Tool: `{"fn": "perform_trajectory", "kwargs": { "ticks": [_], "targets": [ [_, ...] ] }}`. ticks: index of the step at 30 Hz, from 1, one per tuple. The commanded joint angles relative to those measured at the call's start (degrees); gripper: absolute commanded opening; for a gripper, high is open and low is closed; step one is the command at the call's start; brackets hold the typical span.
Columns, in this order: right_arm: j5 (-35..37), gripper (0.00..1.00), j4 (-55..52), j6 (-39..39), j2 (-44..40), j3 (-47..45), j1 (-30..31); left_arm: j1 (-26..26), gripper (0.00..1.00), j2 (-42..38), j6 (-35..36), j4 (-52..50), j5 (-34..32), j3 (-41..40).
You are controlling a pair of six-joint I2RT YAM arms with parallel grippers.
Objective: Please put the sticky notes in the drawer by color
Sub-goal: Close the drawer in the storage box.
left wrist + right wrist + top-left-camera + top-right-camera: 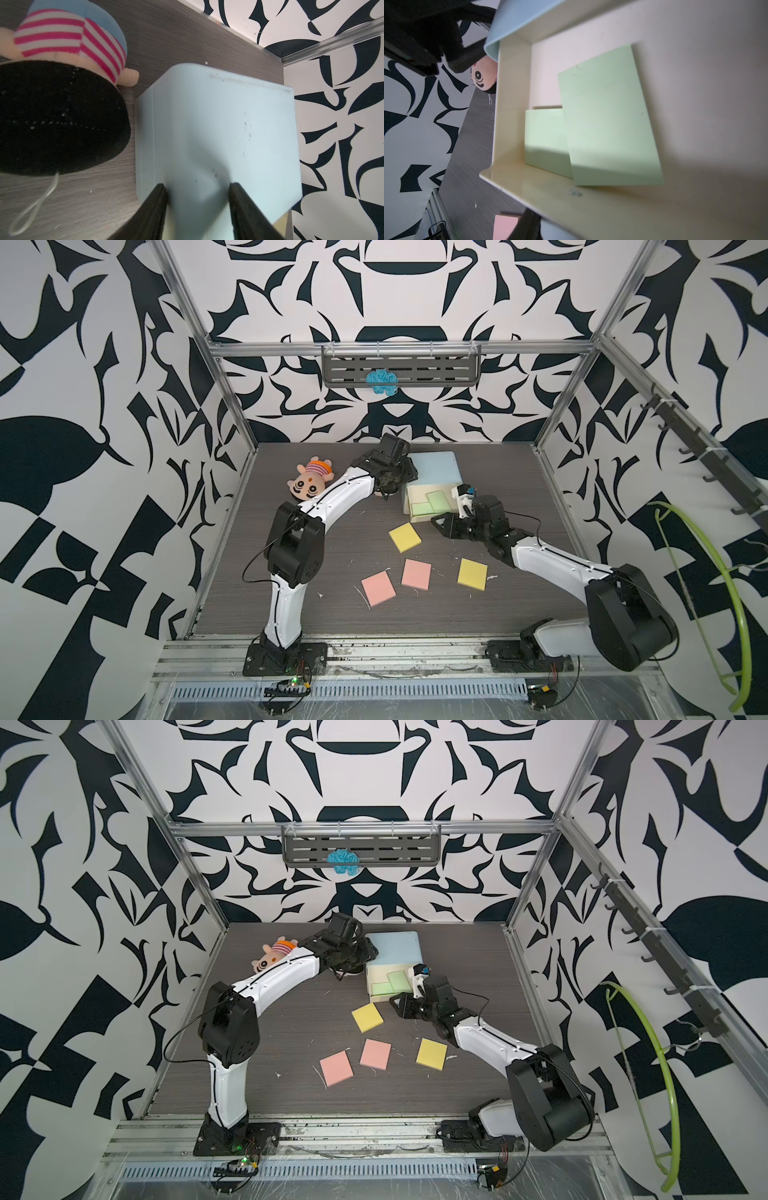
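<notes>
Green is sorted: two pale green square paper pads (438, 501) lie overlapping in the pulled-out cream tray (508, 104) of the small pale blue cabinet (436, 466). Two yellow pads (405, 537) and two pink pads (416, 574) lie loose on the dark wood-grain worktop (332, 614). Left claw (196, 184) sits on the cabinet top, fingers apart, grip unclear; right claw (439, 521) is at the tray's front, jaws hidden, can't tell.

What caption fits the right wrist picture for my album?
A green sticky note overlaps another green one inside the open cream drawer.
</notes>
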Motion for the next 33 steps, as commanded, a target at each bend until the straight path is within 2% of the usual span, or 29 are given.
{"fn": "perform_trajectory", "kwargs": {
  "ticks": [1, 11, 27, 33],
  "targets": [
    [0.67, 0.22, 6.69, 1.36, -1.81, 4.45, -0.03, -0.44, 0.52, 3.37, 0.3, -4.7, 0.75, -0.73],
    [3.44, 0.22, 2.56, 3.18, -0.55, 7.28, -0.04, -0.53, 0.53, 3.4, -0.05, -4.28, 1.05, -1.11],
    [6.71, 0.22, 9.51, 5.88, 12.09, 17.1, -0.07, -0.57, 0.49, 4.61, -0.5, -4.42, 2.49, -1.02],
    [5.66, 0.24, 9.6, 8.99, 12.79, 19.44, -0.01, -0.62, 0.48, 4.26, -0.32, -4.66, 2.0, -1.46]
  ]
}}
